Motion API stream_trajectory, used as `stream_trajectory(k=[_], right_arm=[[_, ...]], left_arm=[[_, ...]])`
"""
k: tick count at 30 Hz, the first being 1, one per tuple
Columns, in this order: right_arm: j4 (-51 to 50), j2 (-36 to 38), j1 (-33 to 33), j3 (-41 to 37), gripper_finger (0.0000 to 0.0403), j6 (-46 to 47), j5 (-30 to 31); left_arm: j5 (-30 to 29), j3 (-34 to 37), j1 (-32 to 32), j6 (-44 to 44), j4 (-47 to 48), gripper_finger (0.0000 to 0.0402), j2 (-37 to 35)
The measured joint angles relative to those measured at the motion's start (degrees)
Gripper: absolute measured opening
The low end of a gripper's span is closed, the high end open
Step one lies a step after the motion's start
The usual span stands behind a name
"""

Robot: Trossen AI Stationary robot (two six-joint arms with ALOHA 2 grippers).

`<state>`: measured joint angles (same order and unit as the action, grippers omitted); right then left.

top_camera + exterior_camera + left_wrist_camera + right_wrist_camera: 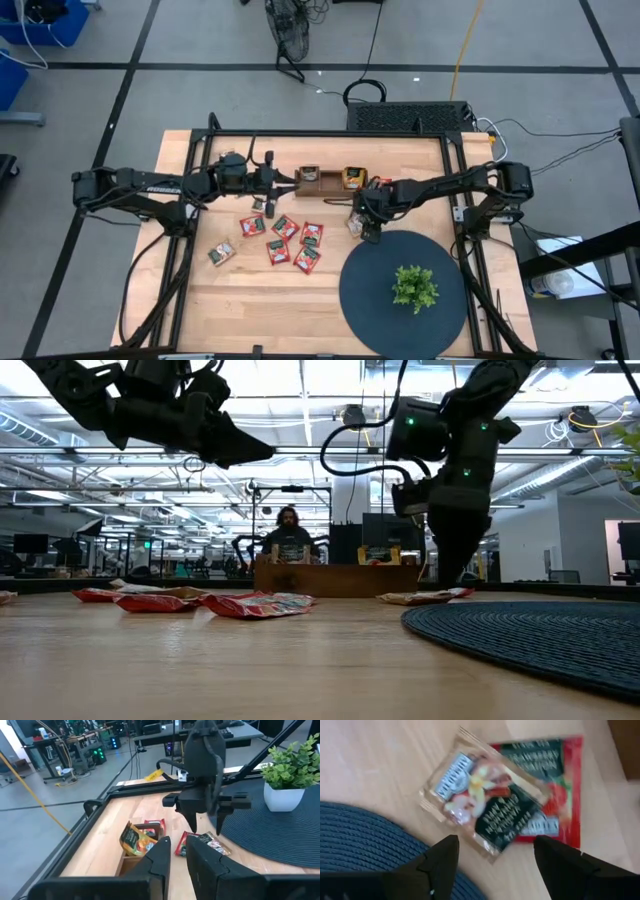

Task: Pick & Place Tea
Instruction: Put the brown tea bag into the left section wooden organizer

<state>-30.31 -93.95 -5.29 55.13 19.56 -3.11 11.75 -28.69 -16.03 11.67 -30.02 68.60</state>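
Red and tan tea sachets (500,805) lie overlapped on the wooden desk (250,300) beside the dark woven mat (370,290), beneath the right end effector (495,855), fingers spread; the left end effector (175,852), empty and nearly closed, hovers near the wooden tray (325,182).

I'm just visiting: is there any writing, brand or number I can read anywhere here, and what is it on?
"STRAWBERRY SENSATION", as far as it can be made out: on the red square sachet under the open right gripper.
Printed label on the tan and dark green sachet lying across it: too blurred to read.
White lettering on the dark left arm: too small to read.
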Motion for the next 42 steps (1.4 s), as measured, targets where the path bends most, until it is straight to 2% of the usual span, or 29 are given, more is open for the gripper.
stream_trajectory(k=[9,16,21,28,37,42], right_arm=[[-1.93,0.04,-0.05,-1.29,0.0233,12.08,0.21],[3.63,0.23,-0.05,-4.45,0.0231,17.84,-0.41],[8.6,0.22,-0.01,-5.39,0.0225,20.08,-2.97],[14.64,-0.08,0.56,-5.68,0.0219,20.36,-7.74],[19.69,-0.09,0.54,-5.68,0.0219,19.88,-7.59],[26.16,-0.09,1.2,-5.68,0.0214,12.29,-7.1]], left_arm=[[-0.01,0.0,-0.02,0.06,0.7,0.0067,0.0],[-0.01,0.0,-0.02,-0.03,1.91,0.0067,0.0],[-0.02,0.0,-0.02,-0.18,1.96,0.0067,0.0],[-0.02,0.0,-0.02,-0.18,1.95,0.0067,0.0],[-0.02,0.0,-0.02,-0.18,1.95,0.0067,0.0],[-0.02,0.0,-0.02,-0.18,1.95,0.0067,0.0]])
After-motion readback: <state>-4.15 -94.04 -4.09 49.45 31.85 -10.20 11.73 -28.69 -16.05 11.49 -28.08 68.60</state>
